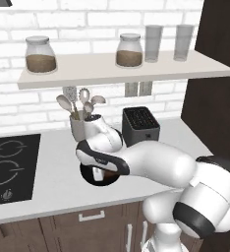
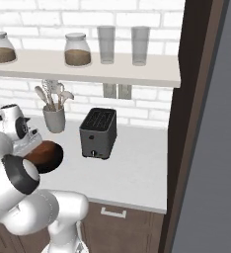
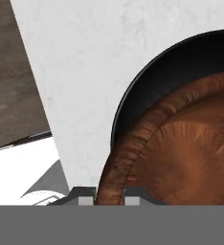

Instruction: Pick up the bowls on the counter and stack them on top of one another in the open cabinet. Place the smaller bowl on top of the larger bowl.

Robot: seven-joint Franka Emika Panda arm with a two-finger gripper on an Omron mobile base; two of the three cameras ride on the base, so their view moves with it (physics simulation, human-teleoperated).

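Note:
The smaller reddish-brown bowl [image 3: 181, 158] fills the lower right of the hand view, its ribbed rim running down between my finger tips. My gripper [image 3: 109, 201] is shut on that rim. Behind and under it lies the larger glossy black bowl [image 3: 147, 81] on the pale counter [image 3: 75, 72]. In the left base view my hand [image 1: 98, 167] covers most of the black bowl [image 1: 101, 181]. The right base view shows the brown bowl [image 2: 42, 154] tilted beside my wrist. Whether the two bowls touch I cannot tell.
A dark toaster [image 1: 140, 125] and a grey utensil cup [image 1: 77, 127] stand behind the bowls by the wall. The black cooktop [image 1: 9, 167] lies to the left. Above, a wall shelf [image 1: 127, 69] carries jars and glasses. A tall dark cabinet side [image 2: 196, 123] closes the counter's right end.

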